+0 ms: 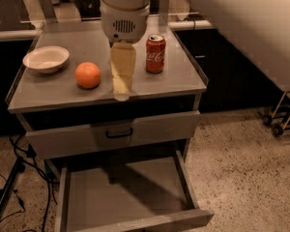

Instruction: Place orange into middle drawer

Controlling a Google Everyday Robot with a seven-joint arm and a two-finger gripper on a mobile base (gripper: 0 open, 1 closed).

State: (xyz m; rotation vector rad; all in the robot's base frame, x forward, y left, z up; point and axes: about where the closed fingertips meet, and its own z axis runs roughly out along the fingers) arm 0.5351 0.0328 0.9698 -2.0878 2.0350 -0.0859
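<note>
One orange (88, 75), one red cola can (155, 53) and one white bowl (46, 58) are being carried on the bench (183, 79) (the orange lying between the bowl and the arm). One middle drawer (185, 178) is standing pulled open below. The end effector (121, 94) is being held pointing down, just right of the orange and apart from it. Whether it is wide or narrow cannot be told.
</note>
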